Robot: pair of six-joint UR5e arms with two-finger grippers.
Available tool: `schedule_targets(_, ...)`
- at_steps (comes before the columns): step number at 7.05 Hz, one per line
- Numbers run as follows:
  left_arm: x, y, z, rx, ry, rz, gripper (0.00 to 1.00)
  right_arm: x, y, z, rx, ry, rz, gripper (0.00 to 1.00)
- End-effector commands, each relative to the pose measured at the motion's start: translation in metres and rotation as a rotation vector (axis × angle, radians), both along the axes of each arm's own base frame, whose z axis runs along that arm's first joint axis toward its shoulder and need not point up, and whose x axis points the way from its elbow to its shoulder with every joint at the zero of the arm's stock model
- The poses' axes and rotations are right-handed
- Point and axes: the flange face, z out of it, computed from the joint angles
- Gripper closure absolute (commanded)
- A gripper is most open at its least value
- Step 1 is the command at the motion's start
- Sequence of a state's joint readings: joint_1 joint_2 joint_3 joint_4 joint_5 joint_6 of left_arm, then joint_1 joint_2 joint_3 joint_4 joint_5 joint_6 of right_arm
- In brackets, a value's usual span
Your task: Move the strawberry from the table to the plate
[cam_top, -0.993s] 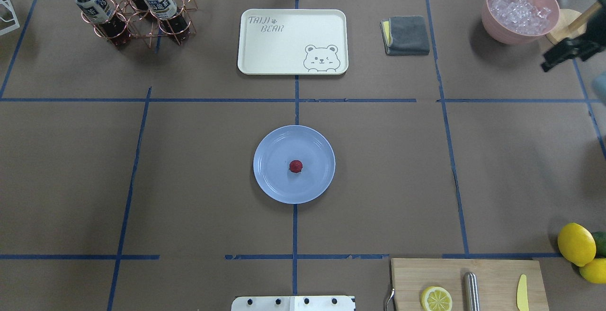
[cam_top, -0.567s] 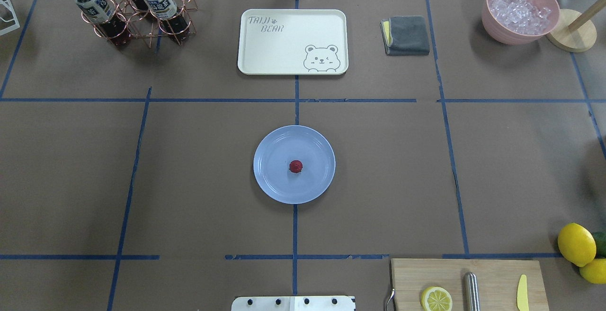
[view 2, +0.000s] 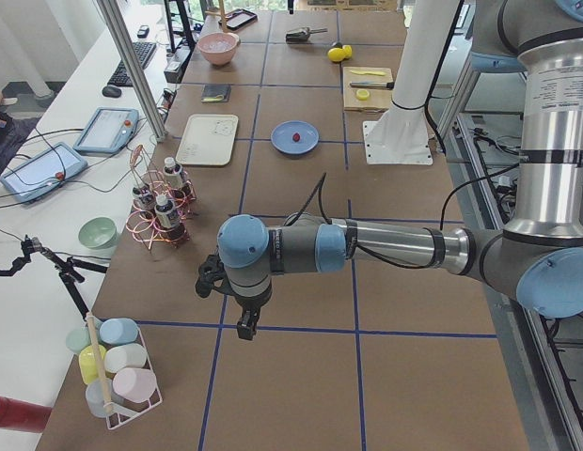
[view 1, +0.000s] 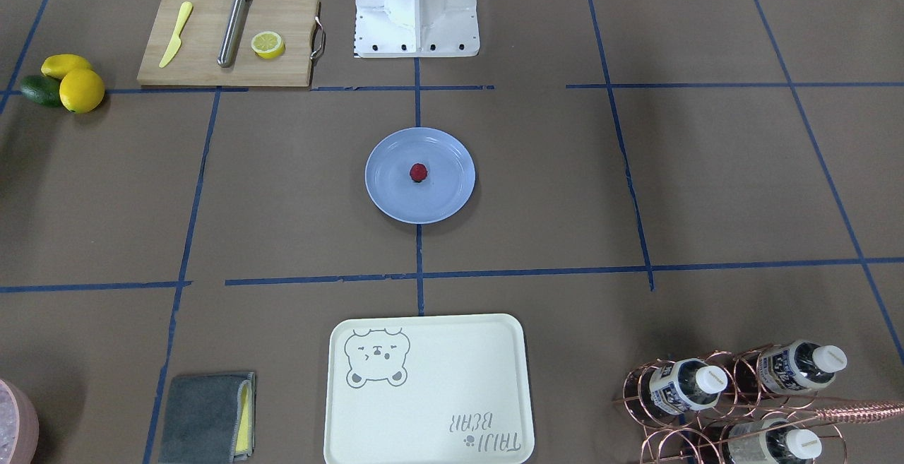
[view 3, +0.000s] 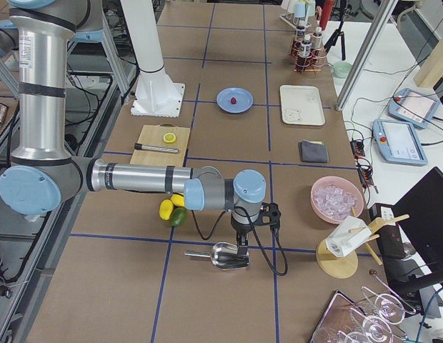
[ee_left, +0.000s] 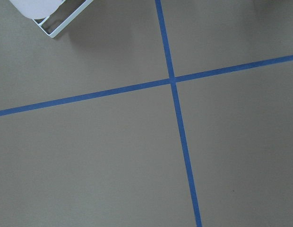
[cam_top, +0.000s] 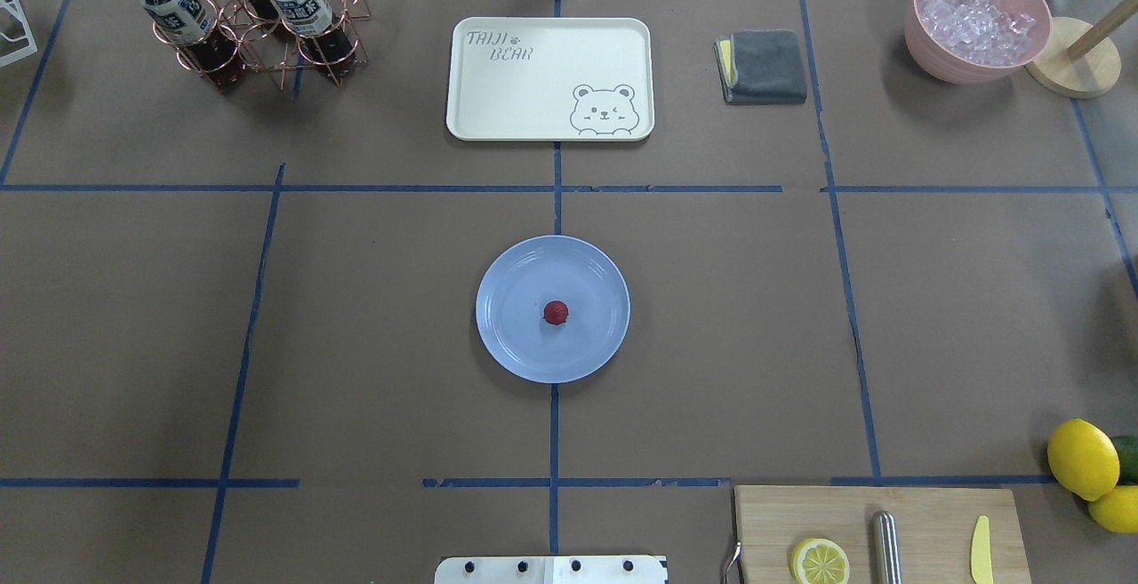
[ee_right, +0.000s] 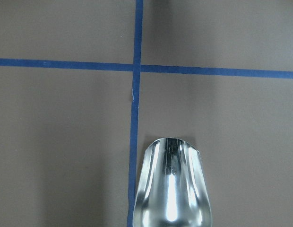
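Left arm point(view 2: 386, 246) extended level, left gripper point(view 2: 244, 328) pointing down. Right arm point(view 3: 136, 177) extended level, right gripper point(view 3: 241, 243) pointing down. Jaw states indiscernible.

even bright light, soft shadows, scoop point(ee_right: 172, 187) glare

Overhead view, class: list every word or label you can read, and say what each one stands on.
"TAIJI BEAR": printed on the cream tray, with a bear drawing in its corner.
Labels on the bottles in the wire rack: printed, but too small to read.
Nothing else is legible.
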State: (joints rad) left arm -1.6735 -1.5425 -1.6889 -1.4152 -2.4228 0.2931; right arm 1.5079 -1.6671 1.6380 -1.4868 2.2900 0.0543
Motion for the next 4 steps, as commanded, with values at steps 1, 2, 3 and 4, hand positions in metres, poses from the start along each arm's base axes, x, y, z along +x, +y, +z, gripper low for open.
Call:
schedule_targets(1,0.0007,-0.0011,-0.0006,0.003,0.013,0.001,0.00,0.0013,-0.0019,-0.0030,0.010,-0.001,0.006,0.00)
schedule_targets(2,0.0006,-0.0011,-0.0005,0.003,0.011,0.001,0.00,0.0012,-0.0032,-0.0029,0.005,-0.001,0.012,0.00)
schedule_targets(3,0.0006,-0.0011,-0.0013,0.005,0.011,0.001,0.00,0.0012,-0.0031,-0.0021,0.002,-0.001,0.013,0.00)
schedule_targets(4,0.0006,-0.0011,-0.0013,0.005,0.011,0.001,0.00,0.0011,-0.0038,-0.0020,0.001,-0.001,0.014,0.00)
